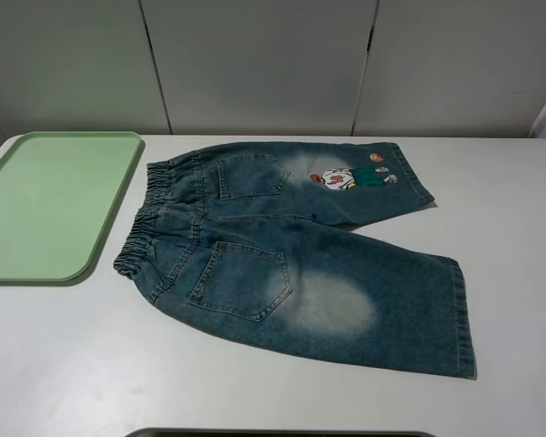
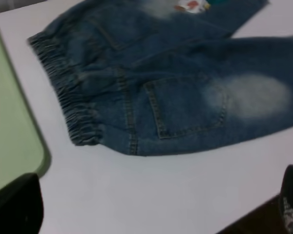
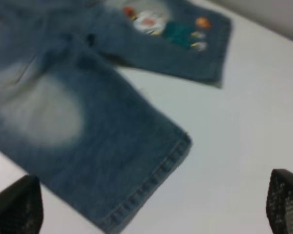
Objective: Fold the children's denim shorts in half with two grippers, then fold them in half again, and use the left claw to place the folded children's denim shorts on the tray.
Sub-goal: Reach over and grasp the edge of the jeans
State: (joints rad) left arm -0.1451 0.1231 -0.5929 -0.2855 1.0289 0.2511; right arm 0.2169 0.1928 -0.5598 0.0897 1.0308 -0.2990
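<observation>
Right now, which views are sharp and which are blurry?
Exterior high: sharp, even light, the shorts cast hardly any shadow. Left wrist: soft focus, the tray edge looks fuzzy. Right wrist: blurriest, the cartoon patch is smeared.

High overview, 2 close, seemingly low wrist views, sharing shorts (image 1: 291, 246)

White table (image 1: 73, 364), grey panelled wall (image 1: 255, 64)

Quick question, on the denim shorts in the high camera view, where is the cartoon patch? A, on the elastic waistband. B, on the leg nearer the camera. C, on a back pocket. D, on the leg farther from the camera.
D: in the high view the cartoon patch lies on the shorts near the hem of the far leg.
</observation>
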